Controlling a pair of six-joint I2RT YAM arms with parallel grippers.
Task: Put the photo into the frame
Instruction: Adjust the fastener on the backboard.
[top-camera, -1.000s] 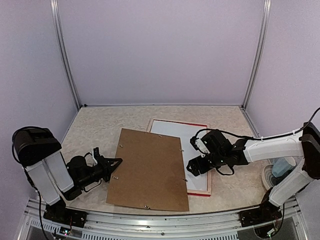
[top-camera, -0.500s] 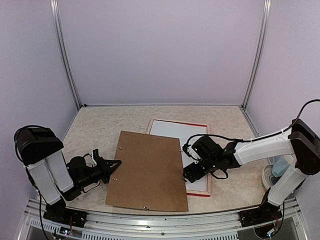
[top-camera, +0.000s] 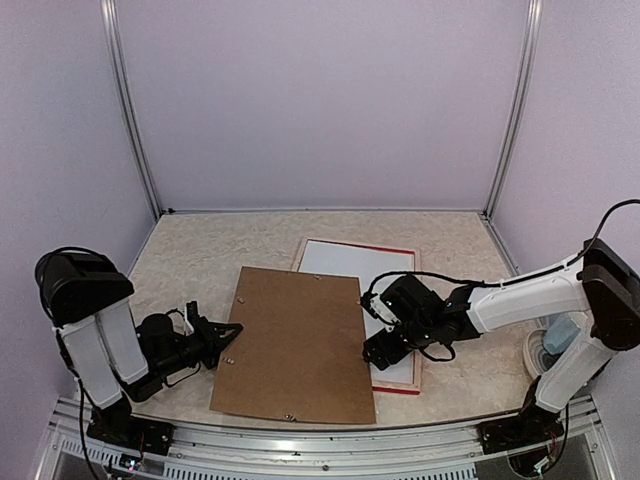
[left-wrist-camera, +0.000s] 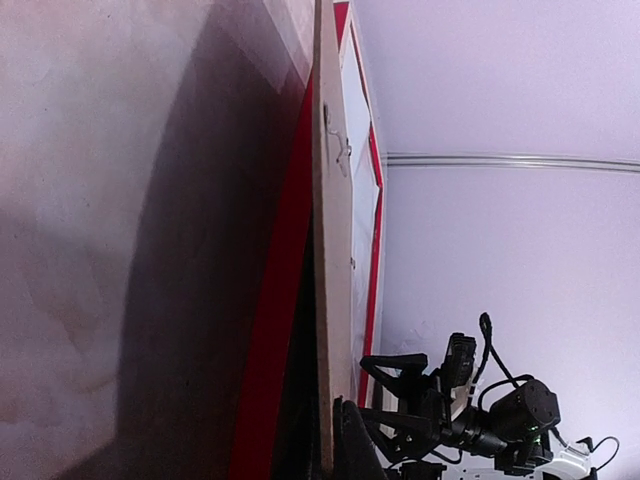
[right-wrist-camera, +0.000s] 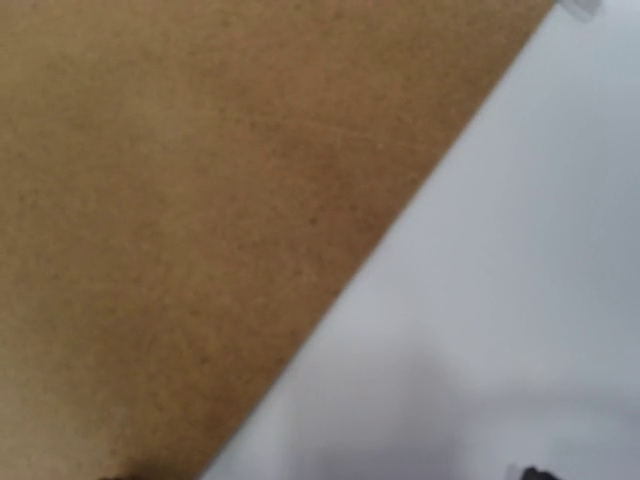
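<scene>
My left arm (top-camera: 105, 345) sat folded low at the near left corner, with the forearm laid out flat toward the right. The left gripper (top-camera: 230, 334) was pinched fully closed, tips pointing right. My right arm (top-camera: 530, 293) reached in from the right side, forearm running left and the wrist dropped low. The right gripper (top-camera: 374, 350) had its jaws spread wide, aimed down and left. Its own camera barely caught the fingertips.
</scene>
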